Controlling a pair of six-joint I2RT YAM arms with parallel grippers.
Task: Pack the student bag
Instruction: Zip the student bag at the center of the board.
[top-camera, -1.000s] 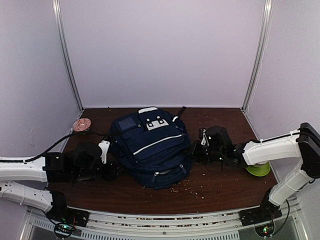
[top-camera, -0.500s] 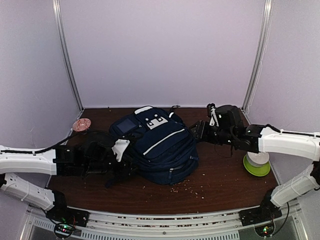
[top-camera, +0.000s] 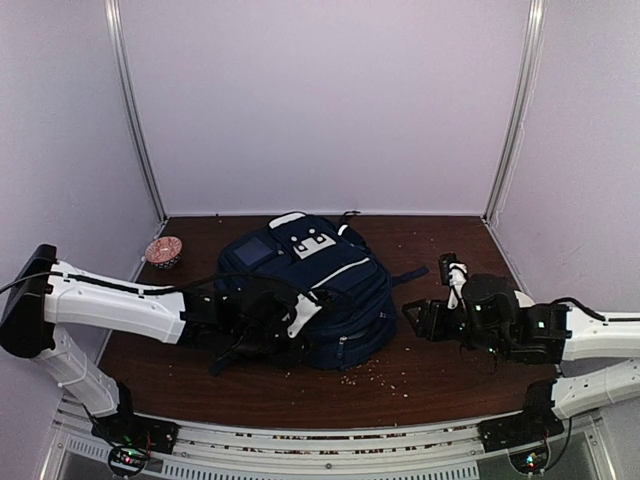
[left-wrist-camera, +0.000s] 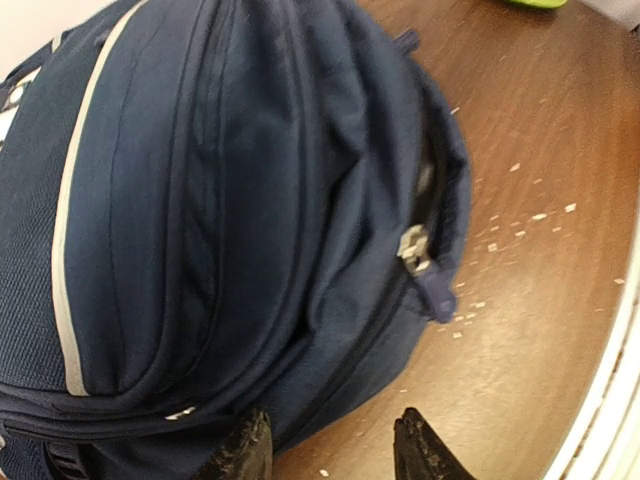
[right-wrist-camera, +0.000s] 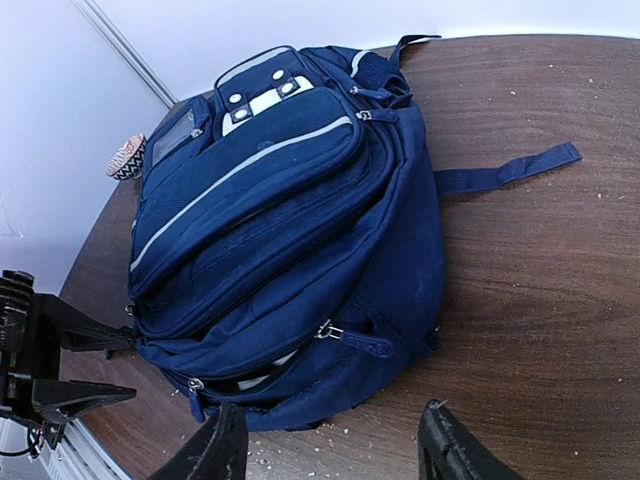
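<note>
Right gripper (right-wrist-camera: 330, 445) has pulled back, open and empty, apart to the right of the bag (top-camera: 320, 280). Left gripper (left-wrist-camera: 330, 455), also open, has closed in on its near-left edge. Bag lies mid-table, lengthwise front to back.

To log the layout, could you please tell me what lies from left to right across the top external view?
small patterned bowl → student bag → right gripper, jaws facing the bag. The left gripper overlaps the bag, so it is left out.
</note>
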